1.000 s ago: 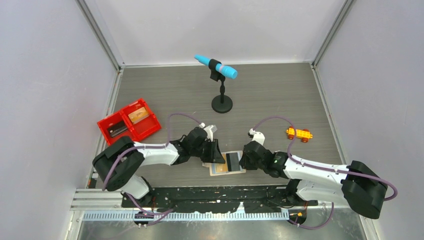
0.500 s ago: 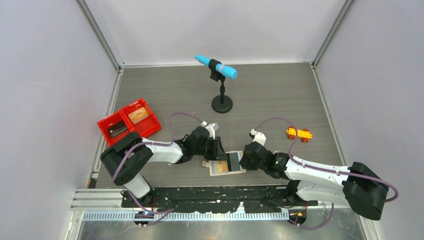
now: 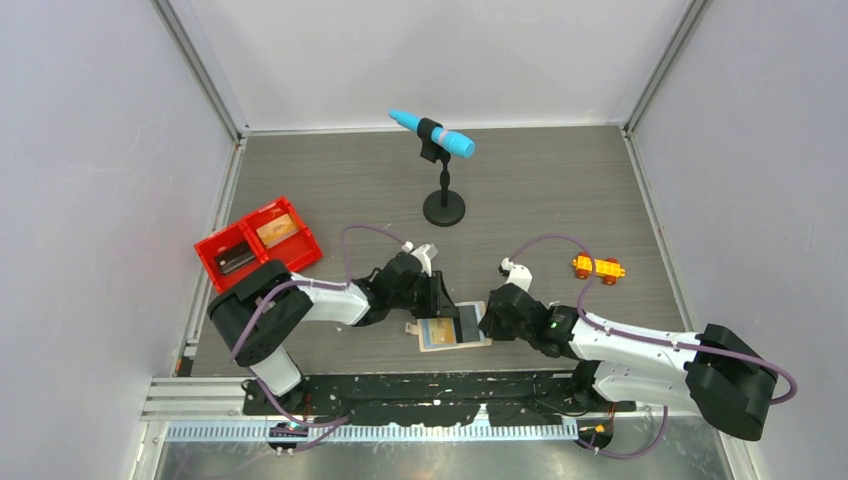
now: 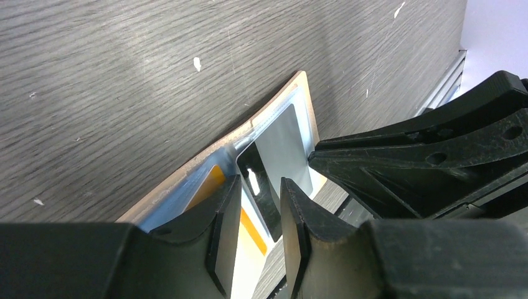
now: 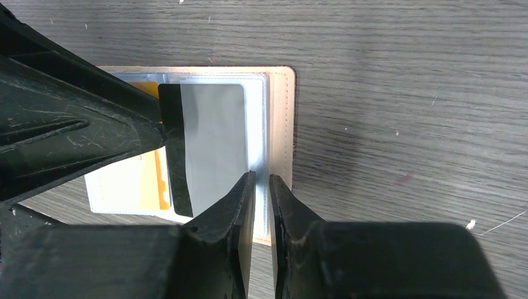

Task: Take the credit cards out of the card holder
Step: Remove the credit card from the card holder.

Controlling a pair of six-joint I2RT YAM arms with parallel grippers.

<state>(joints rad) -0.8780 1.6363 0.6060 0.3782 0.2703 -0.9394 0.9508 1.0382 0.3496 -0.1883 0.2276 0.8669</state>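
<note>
Lying open between the grippers, the card holder (image 3: 437, 336) is stretched left to right. Its dark card (image 5: 212, 143), long axis near-far, is touched at its left edge by the narrowly parted left gripper (image 4: 260, 184). The right gripper (image 5: 261, 177), fingers almost together, is set on the holder's right edge.

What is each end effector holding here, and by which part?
Right end effector pinches the card holder by its sleeve edge. Left end effector straddles the black-striped end of the grey card; a firm grip cannot be told.

Bright even light; soft shadows; wrist-view foregrounds blurred; glare on card holder (image 5: 281, 124).
</note>
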